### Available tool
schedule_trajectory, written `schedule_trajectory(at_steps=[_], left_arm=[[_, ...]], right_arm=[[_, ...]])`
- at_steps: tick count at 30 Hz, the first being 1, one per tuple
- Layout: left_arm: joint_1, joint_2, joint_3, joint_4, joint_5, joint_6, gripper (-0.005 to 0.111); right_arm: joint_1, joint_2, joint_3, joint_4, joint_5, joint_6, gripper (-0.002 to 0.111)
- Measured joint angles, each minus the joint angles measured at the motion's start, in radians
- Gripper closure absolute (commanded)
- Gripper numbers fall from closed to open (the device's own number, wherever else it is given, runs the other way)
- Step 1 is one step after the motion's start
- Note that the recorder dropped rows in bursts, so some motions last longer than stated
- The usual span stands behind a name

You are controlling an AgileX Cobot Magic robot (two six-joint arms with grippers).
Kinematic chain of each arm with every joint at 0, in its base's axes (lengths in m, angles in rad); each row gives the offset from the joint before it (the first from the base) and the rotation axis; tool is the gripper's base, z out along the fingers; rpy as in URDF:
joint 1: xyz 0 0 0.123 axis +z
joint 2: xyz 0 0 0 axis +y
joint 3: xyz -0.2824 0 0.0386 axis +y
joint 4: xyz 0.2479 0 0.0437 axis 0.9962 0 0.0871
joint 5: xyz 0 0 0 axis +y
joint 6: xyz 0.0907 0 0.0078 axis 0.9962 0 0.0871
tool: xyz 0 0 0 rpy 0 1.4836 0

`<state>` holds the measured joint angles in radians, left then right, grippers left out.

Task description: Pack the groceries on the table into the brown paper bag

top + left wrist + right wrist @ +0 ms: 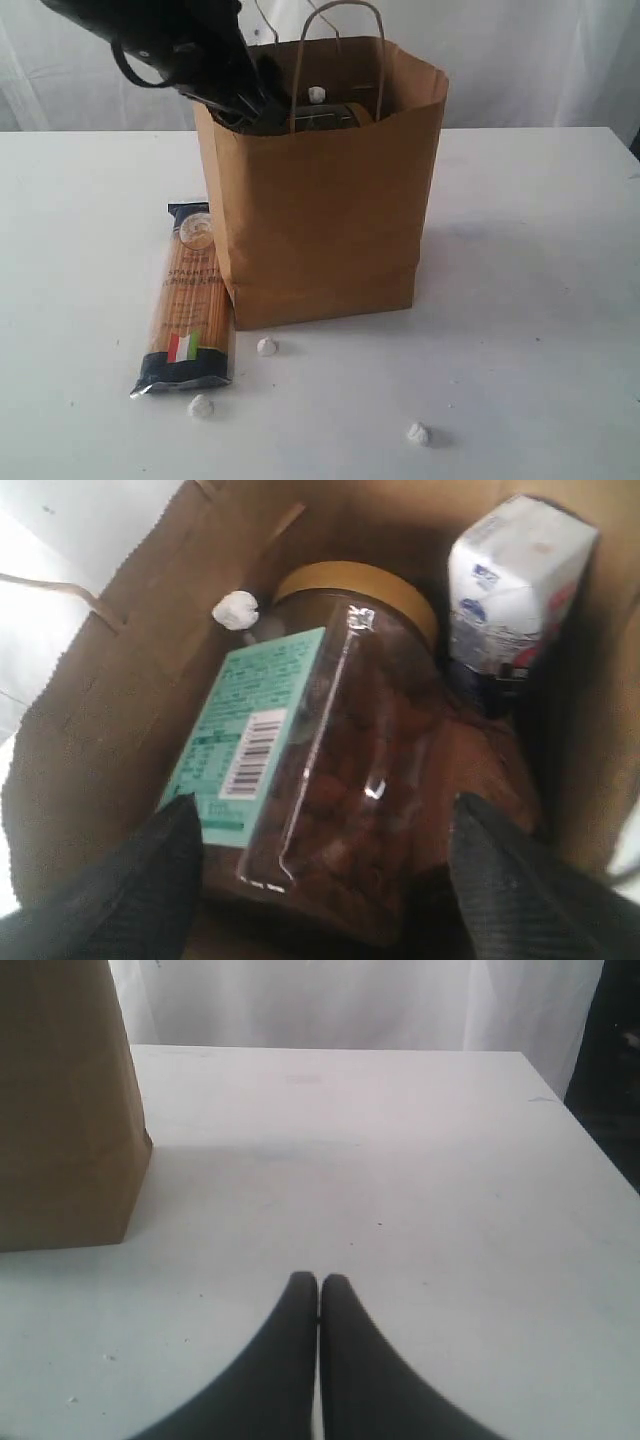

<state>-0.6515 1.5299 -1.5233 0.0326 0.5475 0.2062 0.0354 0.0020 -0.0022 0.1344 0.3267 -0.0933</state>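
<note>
Small white lumps (pixel 267 347), white curtain (pixel 540 60)

White curtain (pixel 540 60) behind, soft folds, evenly bright. White table (pixel 540 330) fills foreground. At right, dark strip (pixel 612 1070) past curtain edge.

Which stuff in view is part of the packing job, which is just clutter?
Job: tall brown kraft paper bag; spaghetti packet with Italian flag, lying on the white tabletop; yellow-lidded clear jar and small white-blue carton, both inside the bag.
Just clutter: nothing; the tiny white lumps on the tabletop are part of the job too.
</note>
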Motion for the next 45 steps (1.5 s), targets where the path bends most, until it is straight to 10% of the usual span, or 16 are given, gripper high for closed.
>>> schedule_trajectory(at_steps=[9, 22, 33, 37, 45], left_arm=[[0.0, -0.165, -0.002, -0.132, 0.103, 0.089, 0.106], [-0.06, -0.103, 0.184, -1.065, 0.368, 0.834, 0.107], [-0.492, 0.119, 0.393, -0.967, -0.066, 1.211, 0.107], [-0.52, 0.193, 0.421, -0.956, -0.26, 1.231, 0.104], [-0.483, 0.318, 0.459, -0.953, -0.536, 1.234, 0.061]], right_arm=[[0.0, 0.0, 0.0, 0.0, 0.0, 0.0, 0.108], [0.0, 0.0, 0.0, 0.0, 0.0, 0.0, 0.108], [0.0, 0.0, 0.0, 0.0, 0.0, 0.0, 0.108], [0.0, 0.0, 0.0, 0.0, 0.0, 0.0, 0.108], [0.0, 0.0, 0.0, 0.0, 0.0, 0.0, 0.108]])
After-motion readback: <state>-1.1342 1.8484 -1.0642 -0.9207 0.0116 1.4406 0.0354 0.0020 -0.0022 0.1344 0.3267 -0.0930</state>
